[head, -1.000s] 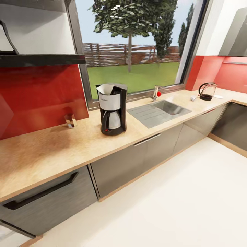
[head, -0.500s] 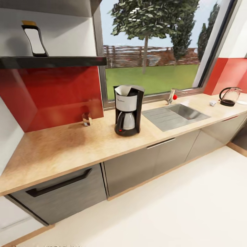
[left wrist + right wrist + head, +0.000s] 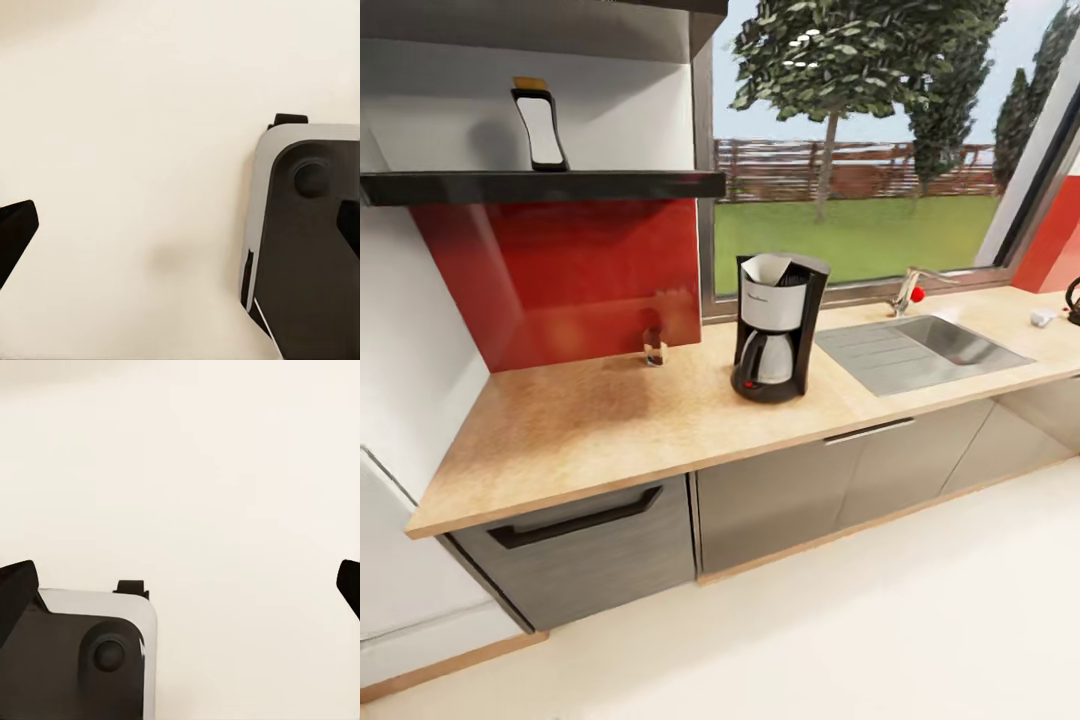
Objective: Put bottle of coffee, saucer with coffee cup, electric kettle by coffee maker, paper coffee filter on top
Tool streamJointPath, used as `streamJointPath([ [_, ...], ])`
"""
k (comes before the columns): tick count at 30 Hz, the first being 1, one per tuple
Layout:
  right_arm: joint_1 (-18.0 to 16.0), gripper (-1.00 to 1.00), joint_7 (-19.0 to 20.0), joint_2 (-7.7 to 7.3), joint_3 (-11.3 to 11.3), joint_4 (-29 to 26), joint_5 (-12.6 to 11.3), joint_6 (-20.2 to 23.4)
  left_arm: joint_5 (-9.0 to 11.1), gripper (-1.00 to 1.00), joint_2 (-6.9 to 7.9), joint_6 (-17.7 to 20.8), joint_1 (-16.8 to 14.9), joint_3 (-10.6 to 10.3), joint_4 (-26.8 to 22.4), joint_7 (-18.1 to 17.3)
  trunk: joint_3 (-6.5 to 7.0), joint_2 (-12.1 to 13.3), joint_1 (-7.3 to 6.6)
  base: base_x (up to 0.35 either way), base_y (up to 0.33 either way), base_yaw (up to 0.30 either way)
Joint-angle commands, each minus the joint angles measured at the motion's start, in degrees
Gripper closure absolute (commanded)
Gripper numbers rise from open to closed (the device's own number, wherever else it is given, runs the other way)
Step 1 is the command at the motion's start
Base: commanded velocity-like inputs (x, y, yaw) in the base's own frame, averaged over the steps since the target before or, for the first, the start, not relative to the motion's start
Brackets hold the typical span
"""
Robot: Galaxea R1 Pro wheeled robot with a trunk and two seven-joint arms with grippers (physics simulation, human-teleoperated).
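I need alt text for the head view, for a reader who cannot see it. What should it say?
A black and silver coffee maker with a white paper filter on top stands on a beige countertop, beside a steel sink under a window. A dark bottle with a yellow lid stands on a black shelf above a red backsplash.

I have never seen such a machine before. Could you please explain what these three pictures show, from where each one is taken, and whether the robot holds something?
These are simulator renders from a wheeled robot with two arms. The big picture comes from its head camera: a kitchen countertop with a coffee maker, a paper coffee filter on top of it, and a steel sink. The bottle of coffee stands on the shelf above. The two small pictures come from cameras near each gripper, looking down at the pale floor. The left gripper and right gripper are both open, holding nothing.
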Motion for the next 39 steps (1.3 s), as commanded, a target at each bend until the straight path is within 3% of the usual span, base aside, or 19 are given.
streamJointPath([
  [1, 0.0, -1.0, 0.0, 0.0, 0.1, 0.0, 0.0, -0.2, -0.6, -1.0, 0.02, -0.2, -0.1, 0.4, 0.2, 0.3, -0.06, -0.1, 0.03, 0.0, 0.0, 0.246],
  [14, 0.0, -1.0, 0.1, 0.03, 0.1, 0.2, 0.1, 0.0, -0.4, -1.0, 0.05, -0.2, 0.0, 0.7, 0.1, 1.3, 0.59, -0.1, 0.03, 0.055, -0.068, 0.246],
  [25, 0.0, -1.0, 0.2, -0.94, 0.1, 0.3, 0.2, 0.1, -0.4, -1.0, 0.11, -0.4, -0.1, 1.0, -0.1, 1.4, 1.15, -0.1, 0.03, 0.201, -0.213, 0.238],
  [29, 0.0, -1.0, 0.3, -1.92, 0.1, 1.7, 0.2, 0.1, -0.4, -1.0, 0.02, -0.4, -0.1, 1.0, -0.1, 1.4, 1.39, -0.1, 0.03, 0.239, -0.191, 0.221],
  [36, 0.0, -1.0, 0.2, -2.33, 0.0, 11.5, 0.1, 0.1, -0.4, -1.0, -0.05, -0.4, -0.1, 1.0, 0.0, 1.4, 1.76, -0.1, 0.03, 0.072, -0.243, 0.199],
  [39, 0.0, -1.0, -0.1, -2.15, 0.1, 22.8, 0.1, 0.0, -0.4, -1.0, -0.13, -0.3, -0.1, 1.0, 0.1, 1.4, 1.8, -0.1, 0.03, -0.106, -0.271, 0.058],
])
